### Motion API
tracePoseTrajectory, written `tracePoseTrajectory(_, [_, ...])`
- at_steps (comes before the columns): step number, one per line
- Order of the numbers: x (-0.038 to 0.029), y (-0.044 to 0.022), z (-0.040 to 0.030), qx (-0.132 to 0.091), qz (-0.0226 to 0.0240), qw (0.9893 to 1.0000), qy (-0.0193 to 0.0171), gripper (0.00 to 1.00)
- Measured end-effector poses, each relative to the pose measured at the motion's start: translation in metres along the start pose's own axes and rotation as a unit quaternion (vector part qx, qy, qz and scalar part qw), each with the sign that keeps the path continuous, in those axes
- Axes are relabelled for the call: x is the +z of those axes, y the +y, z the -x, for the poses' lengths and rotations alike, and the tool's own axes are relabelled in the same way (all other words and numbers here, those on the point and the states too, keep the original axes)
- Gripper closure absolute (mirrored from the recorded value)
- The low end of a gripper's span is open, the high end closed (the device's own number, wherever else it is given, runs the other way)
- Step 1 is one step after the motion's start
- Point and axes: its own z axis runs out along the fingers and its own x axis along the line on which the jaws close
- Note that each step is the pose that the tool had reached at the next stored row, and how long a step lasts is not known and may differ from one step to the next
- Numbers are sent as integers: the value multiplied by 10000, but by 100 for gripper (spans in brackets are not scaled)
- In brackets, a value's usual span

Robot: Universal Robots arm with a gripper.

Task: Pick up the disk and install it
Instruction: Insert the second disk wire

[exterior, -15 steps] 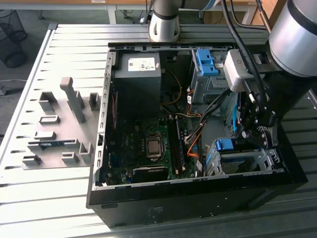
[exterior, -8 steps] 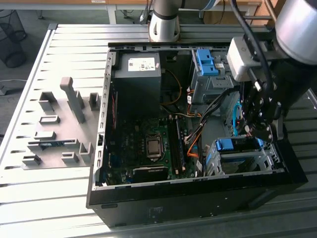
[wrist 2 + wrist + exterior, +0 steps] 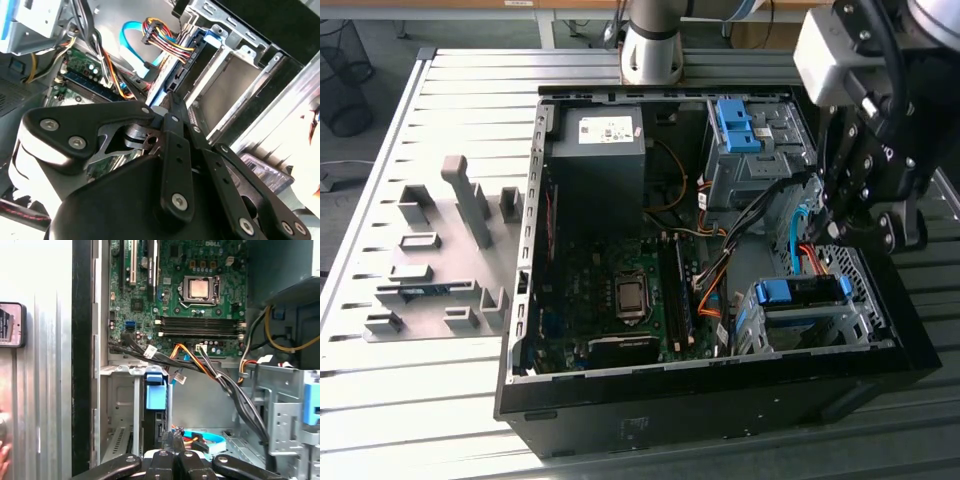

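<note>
Both pincer [image 3: 170, 107] tips together w/o disk.

Exterior view: set high and off the arm, looking steeply down on the open computer case [image 3: 720, 395] lying on a slatted metal table [image 3: 420, 400]; whole case in frame, arm at the exterior view's right.

First wrist view: close, facing into the case across the motherboard [image 3: 185, 295], with the drive cage [image 3: 150, 410] in the foreground.

Second wrist view: very close, looking past the gripper [image 3: 170, 107] body toward the drive cage [image 3: 225, 75].

Shared ground: both wrist views take in the cage, the cable bundle and the board; all three show the case interior.
</note>
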Motion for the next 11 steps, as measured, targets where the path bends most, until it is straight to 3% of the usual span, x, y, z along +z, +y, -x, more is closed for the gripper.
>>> tracePoseTrajectory(5, [-3, -8, 101, 0, 0, 10000, 4, 89])
tracePoseTrajectory(11, [8, -27, 272, -1, 7, 10000, 38, 89])
